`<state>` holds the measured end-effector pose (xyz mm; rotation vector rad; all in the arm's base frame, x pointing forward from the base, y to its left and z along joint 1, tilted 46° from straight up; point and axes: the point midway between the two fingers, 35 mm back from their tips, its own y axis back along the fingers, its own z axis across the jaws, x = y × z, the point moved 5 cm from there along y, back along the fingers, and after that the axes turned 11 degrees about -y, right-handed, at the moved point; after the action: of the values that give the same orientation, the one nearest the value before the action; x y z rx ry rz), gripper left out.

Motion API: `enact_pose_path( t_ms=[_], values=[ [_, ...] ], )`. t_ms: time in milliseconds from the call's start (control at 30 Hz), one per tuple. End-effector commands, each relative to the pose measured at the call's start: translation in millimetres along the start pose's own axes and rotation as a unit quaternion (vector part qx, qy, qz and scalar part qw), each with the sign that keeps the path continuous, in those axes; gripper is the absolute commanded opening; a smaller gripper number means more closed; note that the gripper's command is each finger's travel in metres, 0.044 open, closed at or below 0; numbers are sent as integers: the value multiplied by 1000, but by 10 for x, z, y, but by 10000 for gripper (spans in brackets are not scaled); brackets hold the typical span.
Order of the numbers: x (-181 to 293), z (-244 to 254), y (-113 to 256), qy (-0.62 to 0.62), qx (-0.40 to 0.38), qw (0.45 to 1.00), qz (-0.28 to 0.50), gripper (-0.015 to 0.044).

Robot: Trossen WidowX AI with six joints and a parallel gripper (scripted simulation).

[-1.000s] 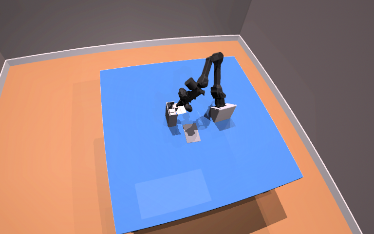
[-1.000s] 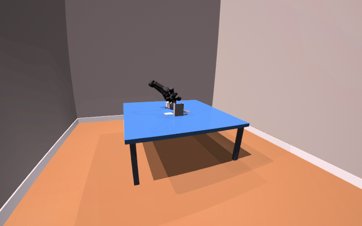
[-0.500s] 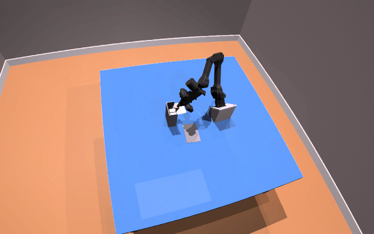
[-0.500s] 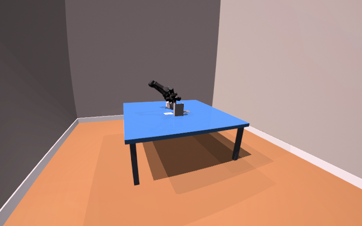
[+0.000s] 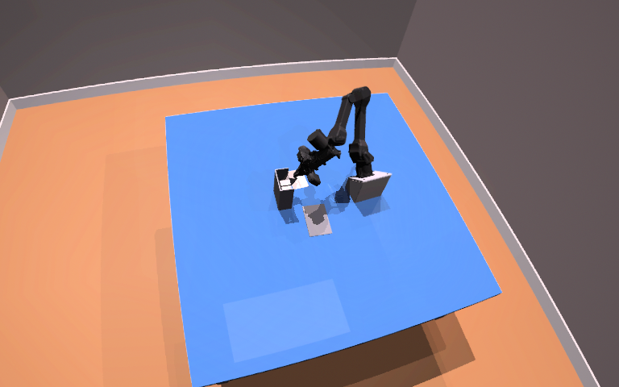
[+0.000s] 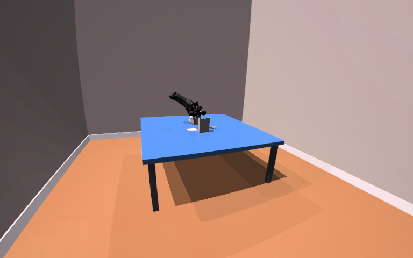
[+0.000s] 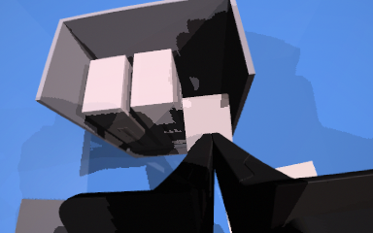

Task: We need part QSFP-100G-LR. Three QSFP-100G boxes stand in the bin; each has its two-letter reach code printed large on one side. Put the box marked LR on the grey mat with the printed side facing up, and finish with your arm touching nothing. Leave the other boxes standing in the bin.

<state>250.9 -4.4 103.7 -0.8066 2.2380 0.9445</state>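
The grey bin (image 5: 284, 201) (image 6: 204, 125) (image 7: 121, 28) stands upright on the table. In the wrist view two pale boxes, the left one (image 7: 106, 83) and the middle one (image 7: 152, 78), stand side by side; a third box (image 7: 208, 114) is at the right, set nearer the gripper. Faint marks show on the shaded sides of the left two, but no code is legible. My gripper (image 5: 294, 178) (image 7: 211, 140) is shut and empty, its tips at the bin's near side, overlapping the third box in the wrist view; contact cannot be told. The grey mat (image 5: 321, 229) (image 6: 214, 127) (image 7: 36, 218) bears no box.
A white flat sheet (image 5: 301, 182) (image 6: 192, 129) (image 7: 303, 170) lies beside the bin, partly under the arm in the top view. The arm's base stands on a grey block (image 5: 370, 189) to the right. The bin walls rise around the boxes.
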Motion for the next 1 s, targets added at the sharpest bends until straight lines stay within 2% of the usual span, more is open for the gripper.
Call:
enact_pose_path(
  t_ms=[0,600,733,967],
  values=[
    [46,-7,-6,2,3,1000,6,0],
    [-39,11,79,2,3,1000,6,0],
    [87,-13,211,2,3,1000,7,0],
    [98,-15,222,2,3,1000,7,0]
  ],
)
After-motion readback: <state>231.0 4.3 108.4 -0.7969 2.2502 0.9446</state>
